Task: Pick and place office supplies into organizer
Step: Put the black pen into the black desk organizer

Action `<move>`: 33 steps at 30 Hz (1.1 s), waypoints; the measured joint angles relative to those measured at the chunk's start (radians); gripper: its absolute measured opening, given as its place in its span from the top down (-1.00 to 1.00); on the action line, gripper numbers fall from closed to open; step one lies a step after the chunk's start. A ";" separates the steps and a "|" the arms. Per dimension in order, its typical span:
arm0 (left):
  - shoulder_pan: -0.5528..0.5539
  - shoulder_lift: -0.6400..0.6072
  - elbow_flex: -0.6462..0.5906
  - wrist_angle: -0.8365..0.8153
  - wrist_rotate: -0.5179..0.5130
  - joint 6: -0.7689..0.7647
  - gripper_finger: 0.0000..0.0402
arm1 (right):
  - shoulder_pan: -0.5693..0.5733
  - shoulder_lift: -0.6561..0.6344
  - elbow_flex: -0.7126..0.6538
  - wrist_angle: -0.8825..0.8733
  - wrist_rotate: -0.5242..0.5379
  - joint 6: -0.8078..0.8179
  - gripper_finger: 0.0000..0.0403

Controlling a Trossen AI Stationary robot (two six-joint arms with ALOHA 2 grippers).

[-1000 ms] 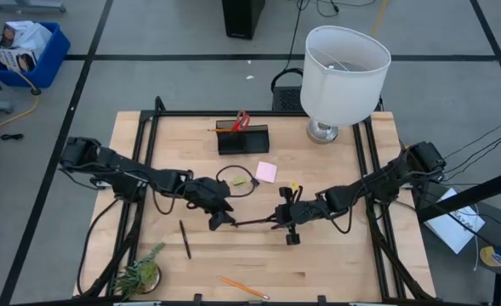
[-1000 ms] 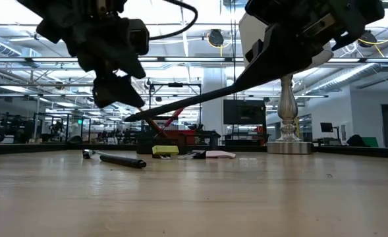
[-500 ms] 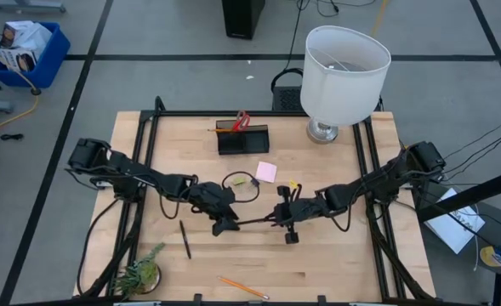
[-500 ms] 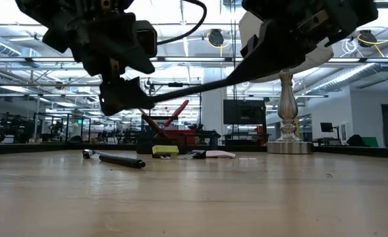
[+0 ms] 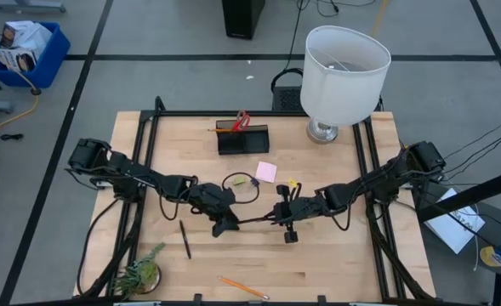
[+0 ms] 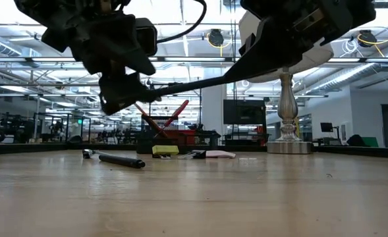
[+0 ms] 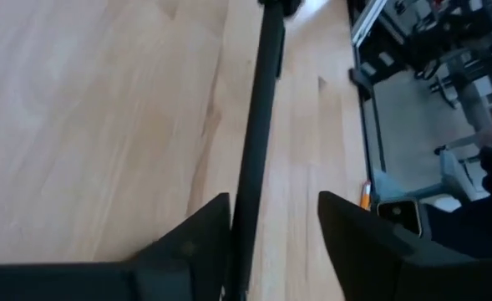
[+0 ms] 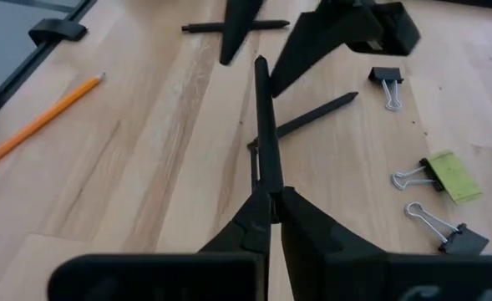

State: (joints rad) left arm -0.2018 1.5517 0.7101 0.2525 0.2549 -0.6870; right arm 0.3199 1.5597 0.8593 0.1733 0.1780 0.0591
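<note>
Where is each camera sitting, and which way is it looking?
High view: above the table, looking straight down; both arms, left gripper and right gripper meet at a black pen.
Low view: table height, looking level across; both arms hang from above.
Left wrist view: on the left arm, looking past its own fingers along the pen.
Right wrist view: on the right arm; its fingers pinch the pen.
Shared: the pen shows in all four views.
</note>
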 joint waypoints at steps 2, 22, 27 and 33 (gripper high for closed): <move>-0.002 0.000 0.000 0.014 -0.002 0.000 0.19 | 0.000 0.000 0.000 0.009 -0.002 -0.001 0.96; -0.004 0.000 0.000 0.008 -0.008 0.041 0.80 | -0.006 0.000 0.000 0.066 0.002 -0.046 0.96; -0.004 0.000 0.000 0.008 -0.020 0.077 0.81 | -0.006 0.000 0.000 0.072 0.003 -0.049 0.94; -0.004 0.000 0.000 0.027 -0.041 0.080 0.80 | -0.006 0.000 0.000 0.113 0.007 -0.034 0.69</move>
State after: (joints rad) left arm -0.2059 1.5513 0.7101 0.2799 0.2144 -0.6066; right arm 0.3134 1.5600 0.8593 0.2865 0.1853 0.0250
